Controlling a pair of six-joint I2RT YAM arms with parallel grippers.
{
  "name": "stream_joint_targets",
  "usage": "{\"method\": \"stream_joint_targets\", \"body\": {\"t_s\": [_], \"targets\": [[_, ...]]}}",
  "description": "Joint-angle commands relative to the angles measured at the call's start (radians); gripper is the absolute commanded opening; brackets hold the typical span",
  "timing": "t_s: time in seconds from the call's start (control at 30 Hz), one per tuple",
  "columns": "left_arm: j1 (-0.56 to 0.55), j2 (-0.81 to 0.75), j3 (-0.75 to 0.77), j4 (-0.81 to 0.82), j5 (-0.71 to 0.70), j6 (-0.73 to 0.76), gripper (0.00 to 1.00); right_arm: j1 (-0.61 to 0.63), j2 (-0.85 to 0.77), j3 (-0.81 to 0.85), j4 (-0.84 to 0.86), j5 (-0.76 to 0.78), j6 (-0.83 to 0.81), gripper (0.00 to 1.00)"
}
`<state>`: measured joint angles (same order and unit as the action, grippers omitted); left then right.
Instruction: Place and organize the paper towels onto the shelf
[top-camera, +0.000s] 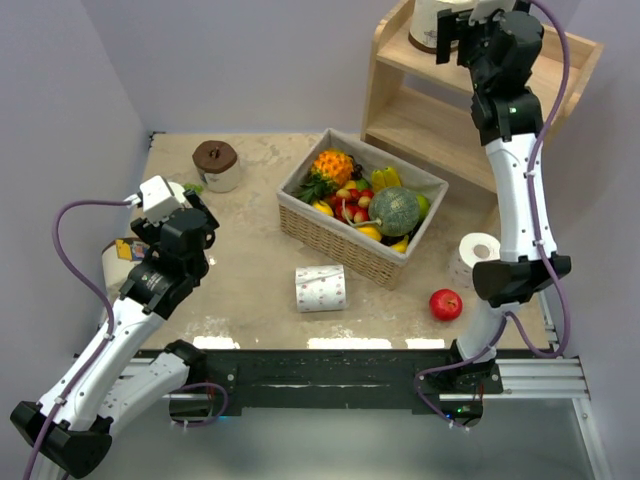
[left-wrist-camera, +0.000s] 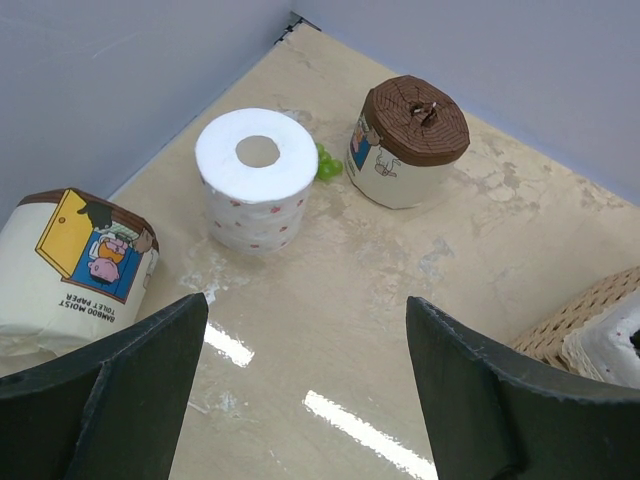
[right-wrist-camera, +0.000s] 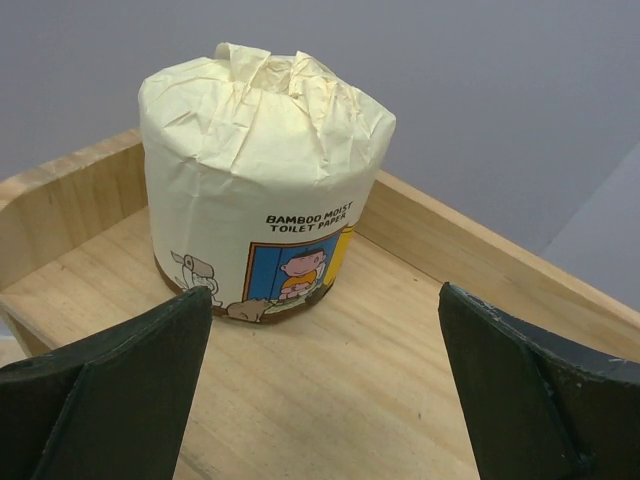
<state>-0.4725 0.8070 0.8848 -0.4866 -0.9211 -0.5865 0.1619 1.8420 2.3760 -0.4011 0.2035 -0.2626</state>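
The wooden shelf (top-camera: 420, 125) stands at the back right. One cream-wrapped roll (top-camera: 427, 25) stands upright on its top tier (right-wrist-camera: 330, 400). My right gripper (top-camera: 452, 38) is open and empty just in front of that roll (right-wrist-camera: 262, 170), not touching it. My left gripper (top-camera: 197, 215) is open and empty over the table's left side. Ahead of it stand a bare white roll (left-wrist-camera: 255, 180) and a brown-topped wrapped roll (left-wrist-camera: 408, 140); a wrapped roll (left-wrist-camera: 75, 270) lies to its left. Another bare roll (top-camera: 320, 288) lies mid-table, and one (top-camera: 478, 255) stands by the right arm.
A wicker basket (top-camera: 300, 215) full of fruit sits mid-table in front of the shelf. A red apple (top-camera: 446, 304) lies near the right arm's base. Something small and green (left-wrist-camera: 325, 165) lies behind the white roll. Walls close in the left and back.
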Motion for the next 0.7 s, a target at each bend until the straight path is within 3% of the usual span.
{"method": "stream_joint_targets", "body": {"t_s": [0.0,0.67], "targets": [[0.003,-0.009,-0.007,0.042,-0.010,0.010,0.85,-0.028,-0.038,-0.004,0.054,-0.182,0.103,0.99],[0.003,-0.011,-0.010,0.043,-0.015,0.016,0.85,-0.042,0.052,0.054,0.100,-0.314,0.168,0.98]]}}
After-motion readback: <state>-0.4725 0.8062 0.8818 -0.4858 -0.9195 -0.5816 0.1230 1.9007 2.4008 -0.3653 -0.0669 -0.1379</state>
